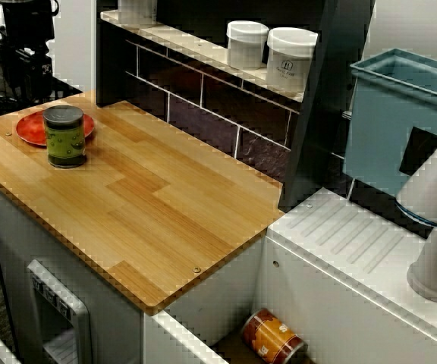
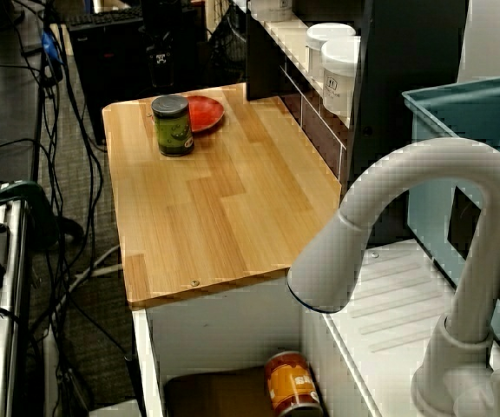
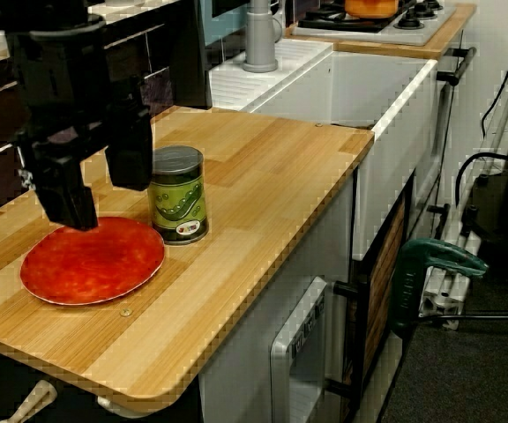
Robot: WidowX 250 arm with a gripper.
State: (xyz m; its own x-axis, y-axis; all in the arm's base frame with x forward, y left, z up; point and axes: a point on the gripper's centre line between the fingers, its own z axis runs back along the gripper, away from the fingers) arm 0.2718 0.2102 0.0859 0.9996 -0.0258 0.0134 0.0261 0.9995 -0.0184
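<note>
Gripper [image 3: 102,198], seen from the desk's end: black, raised off the desk [image 3: 263,176], pointing down. Fingers [image 3: 69,198] stand apart with nothing between them.

Can [image 3: 178,194]: green label, upright, lid on, just beside the gripper's nearer finger and lower than it. It stands on bare wood at the rim of the plate [image 3: 91,264]. Cannot tell whether it touches the rim.

Plate: red, flat, nothing on it, lying below the fingertips in this view. The views from the sink side show the gripper as a dark shape by the desk's far corner. So the gripper probably hangs above the plate, not short of it.

Far from the gripper: a sink [image 3: 386,84] past the desk, with an orange tin [image 1: 273,339] lying on its side in the basin, likely rolled to rest. A faucet [image 2: 424,174] arches beside it. White jars [image 1: 290,59] sit on the wall shelf.
</note>
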